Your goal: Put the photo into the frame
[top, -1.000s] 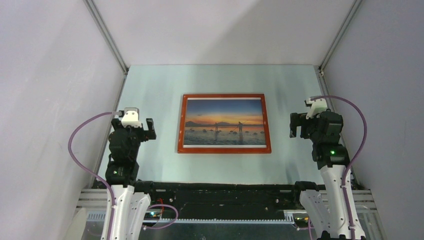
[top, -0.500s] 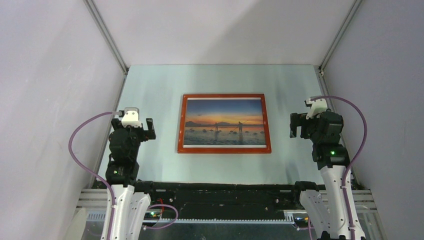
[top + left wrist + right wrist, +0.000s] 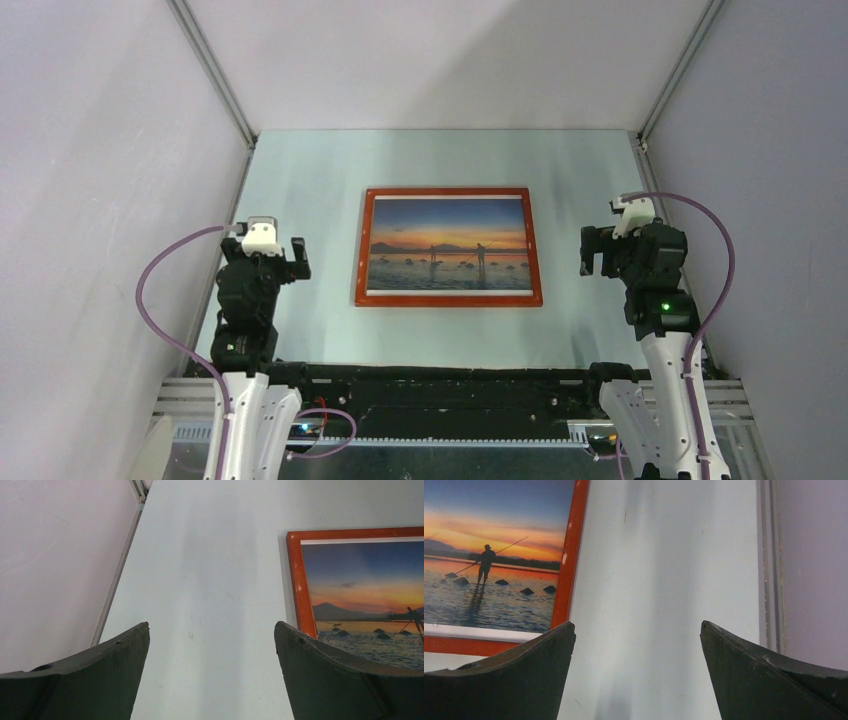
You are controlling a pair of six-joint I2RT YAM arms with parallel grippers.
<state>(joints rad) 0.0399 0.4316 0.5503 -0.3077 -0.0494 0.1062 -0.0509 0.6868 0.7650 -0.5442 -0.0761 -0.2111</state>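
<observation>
The pale blue-green table (image 3: 300, 170) fills the enclosure floor between grey walls (image 3: 100, 200).

The frame (image 3: 361, 245), orange-brown wood, lies flat at the table centre, long sides running from 9 to 3 o'clock.

The photo (image 3: 448, 245) sits inside the frame, picture side up: blue sky at 12 o'clock, blue water and dark silhouettes toward 6 o'clock, thin white border meeting the rails.

The left gripper (image 3: 211, 625) hangs above bare table at 9 o'clock of the frame, apart from it. Its jaws are spread wide and hold nothing.

The right gripper (image 3: 638, 623) hangs at 3 o'clock of the frame, apart from it. Its jaws are spread wide and hold nothing.
</observation>
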